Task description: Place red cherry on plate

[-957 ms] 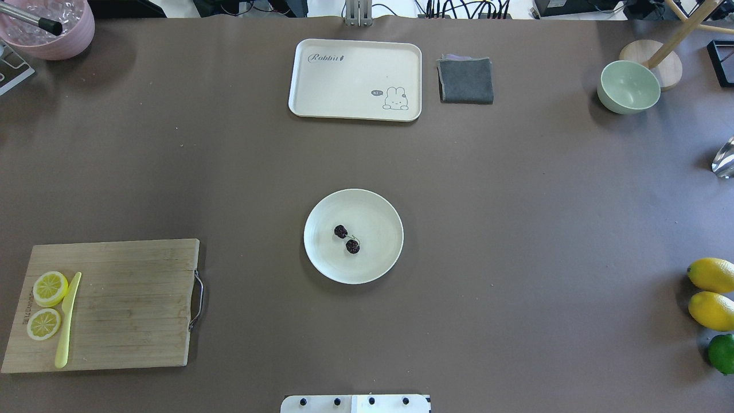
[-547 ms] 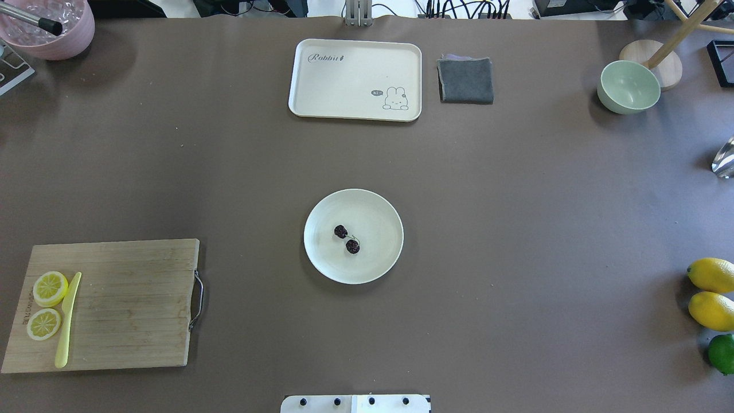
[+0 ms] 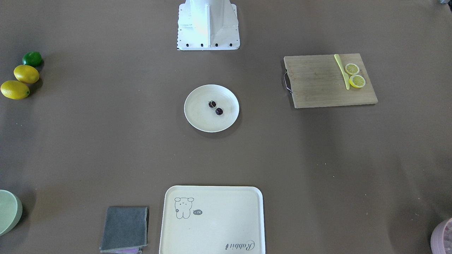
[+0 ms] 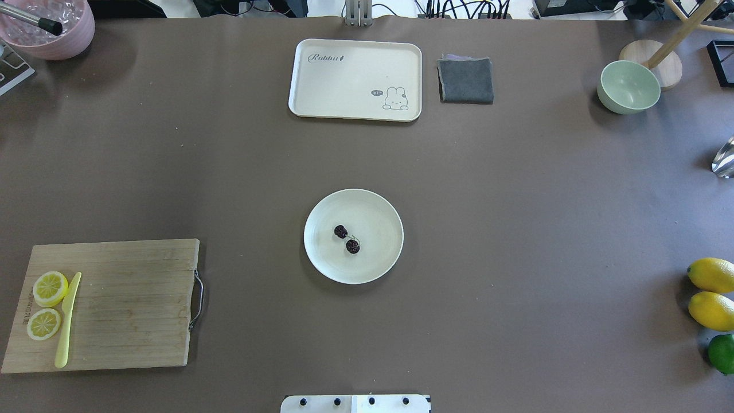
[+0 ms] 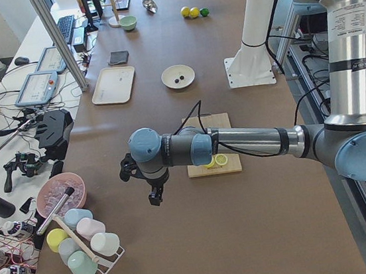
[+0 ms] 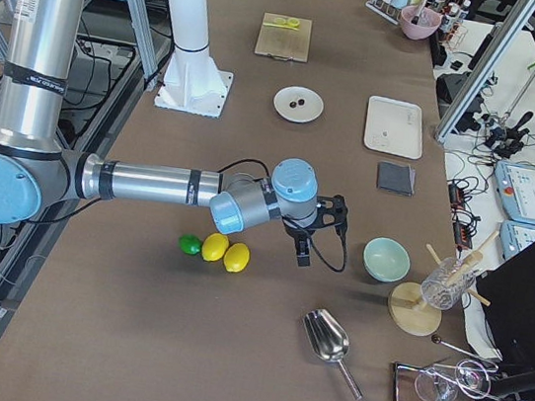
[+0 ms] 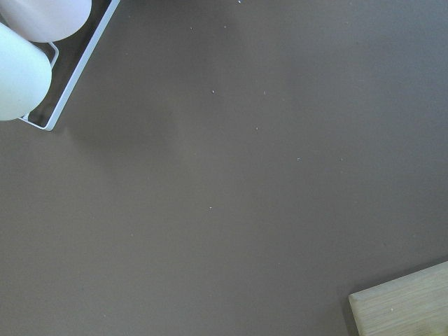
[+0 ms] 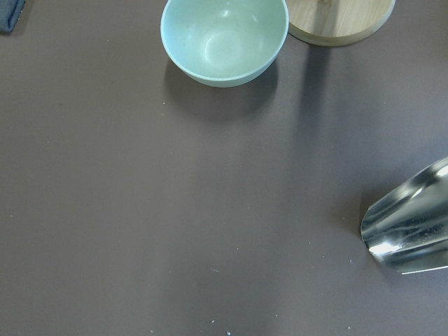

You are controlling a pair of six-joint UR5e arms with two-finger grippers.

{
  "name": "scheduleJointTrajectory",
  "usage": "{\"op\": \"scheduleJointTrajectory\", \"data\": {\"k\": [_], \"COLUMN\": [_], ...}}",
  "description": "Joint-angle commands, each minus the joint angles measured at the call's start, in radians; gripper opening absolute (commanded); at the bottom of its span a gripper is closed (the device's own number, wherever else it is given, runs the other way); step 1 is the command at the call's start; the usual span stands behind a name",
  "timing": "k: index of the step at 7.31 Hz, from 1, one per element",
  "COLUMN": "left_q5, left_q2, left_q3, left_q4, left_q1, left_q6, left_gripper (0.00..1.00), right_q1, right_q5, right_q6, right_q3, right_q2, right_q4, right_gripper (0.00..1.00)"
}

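The red cherry (image 4: pixel 346 239), a pair of tiny dark fruits joined by a thin stem, lies inside the round cream plate (image 4: pixel 378 255) at the table's middle. The front-facing view shows the same: red cherry (image 3: pixel 215 107) on the plate (image 3: pixel 201 118). Neither arm reaches into these two views. My left gripper (image 5: pixel 154 199) hangs over bare table far from the plate, past the cutting board, and I cannot tell whether it is open or shut. My right gripper (image 6: pixel 302 257) hovers near the lemons and the green bowl, state also unclear.
A cream tray (image 4: pixel 355 79) and a grey cloth (image 4: pixel 465 80) lie at the far edge. A cutting board (image 4: pixel 109 304) with lemon slices and a yellow knife sits front left. Lemons and a lime (image 4: pixel 714 310), a green bowl (image 4: pixel 628 87) and a metal scoop (image 6: pixel 328 339) are on the right.
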Motion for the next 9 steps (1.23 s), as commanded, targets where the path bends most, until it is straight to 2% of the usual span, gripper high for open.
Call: {"op": "scheduleJointTrajectory", "data": {"k": [1,9], "left_q5": [-0.003,-0.001], "left_q2": [0.006,0.039], "left_q3": [-0.014,-0.034], "left_q4": [0.0,-0.009], "left_q1": [-0.003,-0.021], "left_q6": [0.0,0.002], "left_gripper": [0.98,0.98], "right_q1": [-0.001,-0.001], "right_q5": [-0.003,-0.003], "right_q6": [0.0,0.0], "right_q3": [0.0,0.0], "right_q2": [0.0,0.001], "right_q4": [0.0,0.0], "right_gripper": [1.0,1.0]}}
